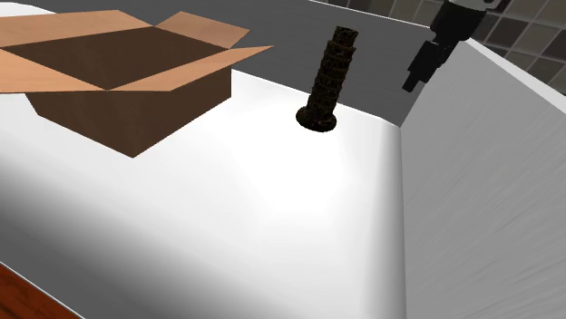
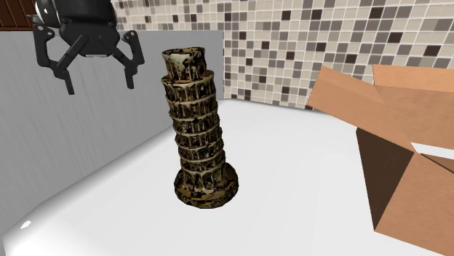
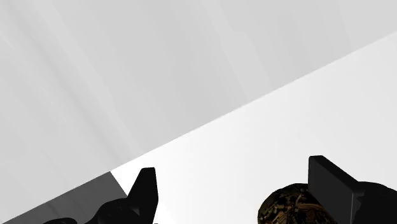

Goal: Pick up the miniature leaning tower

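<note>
1. White work surface (image 1: 263, 227) lies across the lower part of the shoulder view. A strip of reddish-brown floor (image 1: 23, 299) shows at the lower left corner.
2. Cardboard box (image 1: 127, 82), flaps open, sits on the surface at the upper left of that frame, well apart from the tower.
3. Miniature leaning tower (image 1: 328, 77), dark brown and mottled, stands on its round base at upper centre, tilted toward the upper right. In the second exterior view it stands mid-frame, tilted toward the upper left.
4. Gripper (image 2: 102, 87) hangs at the upper left of the second exterior view, beside the tower's top and clear of it there. Its fingers are spread apart and hold nothing. In the wrist view the tower's top shows close by one finger (image 3: 331, 184); contact cannot be determined.
5. Plain grey wall (image 2: 44, 167) stands behind the gripper. Mosaic-tiled wall (image 2: 291, 51) lies farthest, upper right.
</note>
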You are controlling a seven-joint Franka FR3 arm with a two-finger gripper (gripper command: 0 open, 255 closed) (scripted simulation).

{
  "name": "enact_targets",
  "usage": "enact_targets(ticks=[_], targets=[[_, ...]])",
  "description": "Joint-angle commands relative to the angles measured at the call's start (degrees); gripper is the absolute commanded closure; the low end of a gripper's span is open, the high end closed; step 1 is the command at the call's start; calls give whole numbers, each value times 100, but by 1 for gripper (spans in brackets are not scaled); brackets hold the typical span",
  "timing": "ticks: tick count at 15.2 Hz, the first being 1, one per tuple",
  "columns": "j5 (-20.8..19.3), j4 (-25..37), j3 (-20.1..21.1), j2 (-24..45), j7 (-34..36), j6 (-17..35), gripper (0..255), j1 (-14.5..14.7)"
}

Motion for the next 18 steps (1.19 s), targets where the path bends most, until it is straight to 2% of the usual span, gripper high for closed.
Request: enact_targets(ticks=[1,9,16,18], targets=[[0,0,0,0,0,0,0,0],[298,1767,312,1538,310,-130,0,160],[409,3718,568,2965,583,-550,0,263],[415,3474,564,2887,581,-383,0,266]])
